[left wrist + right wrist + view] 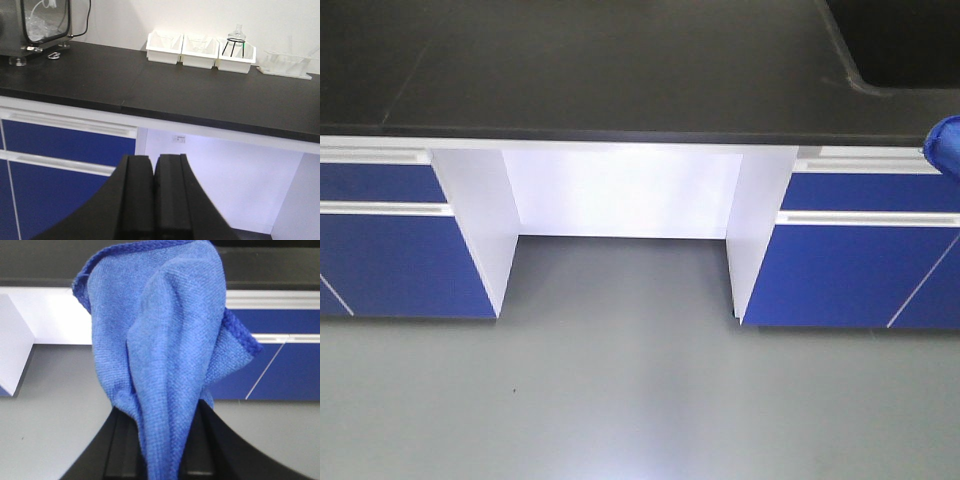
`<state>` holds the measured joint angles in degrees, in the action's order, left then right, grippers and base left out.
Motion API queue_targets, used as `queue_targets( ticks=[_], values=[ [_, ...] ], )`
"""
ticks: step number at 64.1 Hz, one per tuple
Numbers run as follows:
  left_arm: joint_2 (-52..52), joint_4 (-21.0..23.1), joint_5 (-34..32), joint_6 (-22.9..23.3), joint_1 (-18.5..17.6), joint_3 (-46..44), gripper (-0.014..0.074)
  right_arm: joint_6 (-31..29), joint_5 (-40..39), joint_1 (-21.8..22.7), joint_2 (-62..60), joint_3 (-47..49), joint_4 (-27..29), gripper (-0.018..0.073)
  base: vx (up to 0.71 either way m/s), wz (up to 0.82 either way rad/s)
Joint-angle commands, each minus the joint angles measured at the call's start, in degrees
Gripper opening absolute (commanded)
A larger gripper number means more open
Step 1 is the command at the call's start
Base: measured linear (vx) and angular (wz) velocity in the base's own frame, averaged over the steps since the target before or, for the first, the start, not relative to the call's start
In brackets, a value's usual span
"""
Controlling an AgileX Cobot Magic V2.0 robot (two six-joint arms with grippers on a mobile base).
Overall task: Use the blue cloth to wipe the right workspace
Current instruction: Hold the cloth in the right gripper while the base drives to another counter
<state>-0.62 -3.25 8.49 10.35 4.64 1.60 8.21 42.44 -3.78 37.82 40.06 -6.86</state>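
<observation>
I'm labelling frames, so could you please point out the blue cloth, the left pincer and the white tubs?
blue cloth (165, 340), right wrist view, middle of its drape.
left pincer (154, 172), left wrist view, between its closed fingertips.
white tubs (199, 60), left wrist view, middle tub's wall.

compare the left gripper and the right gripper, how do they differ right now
The left gripper is empty, while the right gripper holds the blue cloth. The left gripper's jaws are pressed together with no gap; the right gripper's stand apart around the bunched cloth. The left gripper faces a black benchtop with white tubs; the right gripper faces blue cabinet fronts. Both are black.
</observation>
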Motion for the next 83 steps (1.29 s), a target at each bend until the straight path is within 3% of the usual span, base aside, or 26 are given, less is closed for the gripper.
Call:
queue_targets(
  ticks=[1, 83],
  values=[
    [-0.9, 0.4, -4.5, 0.5, 0.0, 1.8, -0.0006, -0.5, -4.0, 0.2, -0.1, 1.7, -0.4, -0.0008, -0.34, 0.03],
    [-0.9, 0.4, -4.5, 0.5, 0.0, 1.8, -0.0006, -0.5, -3.0, 0.2, -0.1, 1.7, -0.4, -0.0008, -0.28, 0.0]
  ],
)
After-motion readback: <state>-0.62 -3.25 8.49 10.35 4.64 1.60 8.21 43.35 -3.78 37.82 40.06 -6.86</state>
